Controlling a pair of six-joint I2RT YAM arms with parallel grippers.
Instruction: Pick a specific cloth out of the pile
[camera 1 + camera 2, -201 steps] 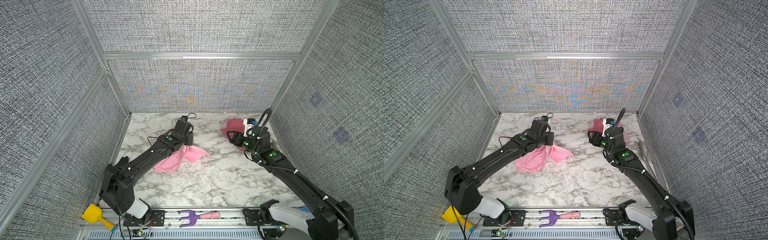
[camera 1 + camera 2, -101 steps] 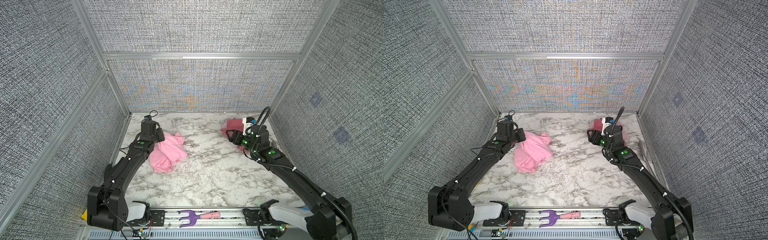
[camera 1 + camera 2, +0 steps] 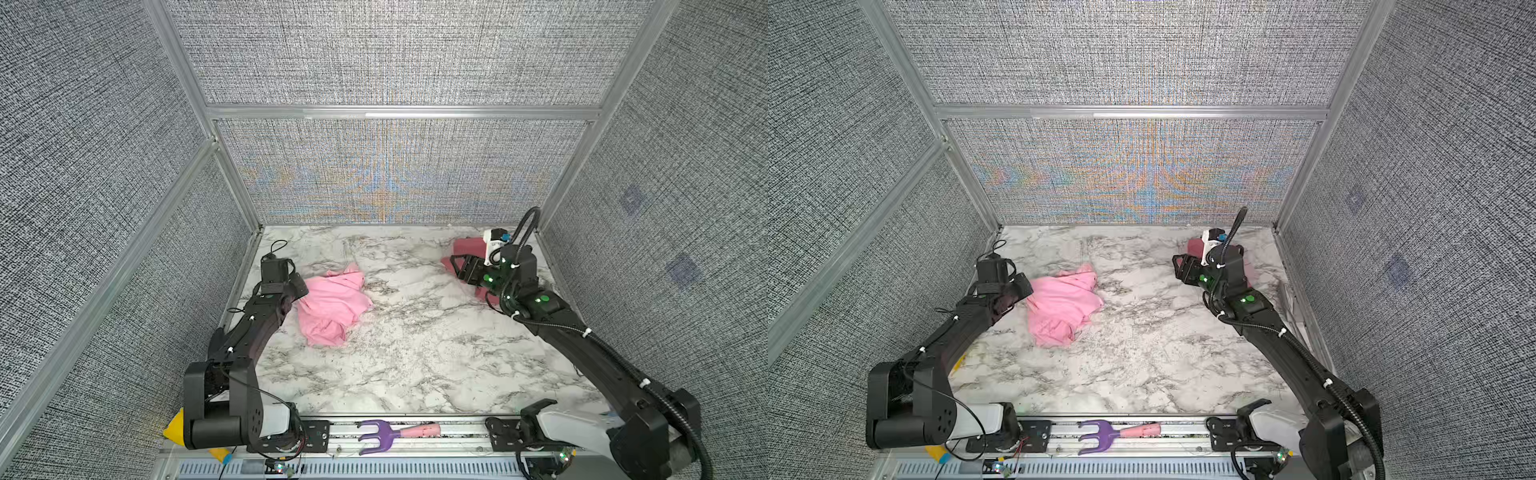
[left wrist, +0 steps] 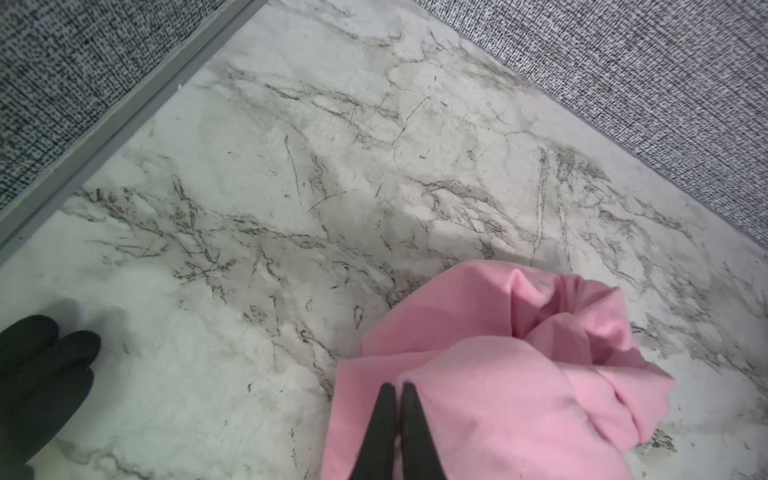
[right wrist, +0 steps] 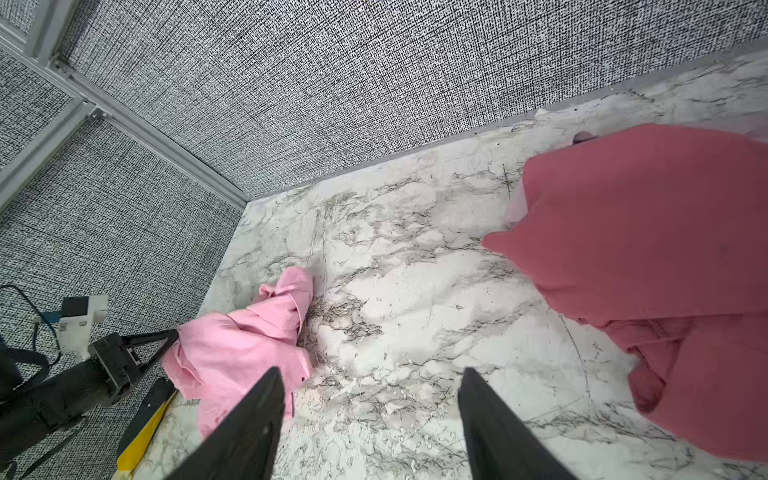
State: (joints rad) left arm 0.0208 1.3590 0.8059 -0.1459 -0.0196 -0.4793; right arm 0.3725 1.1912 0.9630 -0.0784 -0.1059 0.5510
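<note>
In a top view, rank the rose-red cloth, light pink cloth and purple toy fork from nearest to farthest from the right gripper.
1. rose-red cloth, right beside the right gripper, far right corner.
2. light pink cloth, across the table, left side.
3. purple toy fork, on the front rail.

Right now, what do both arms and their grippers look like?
The left arm and right arm are matte black with small green lights and white cable ties, on white bases. A ribbed black hose loops over the right wrist beside a white camera block. The left gripper and right gripper have slim, tapered black fingers.
</note>
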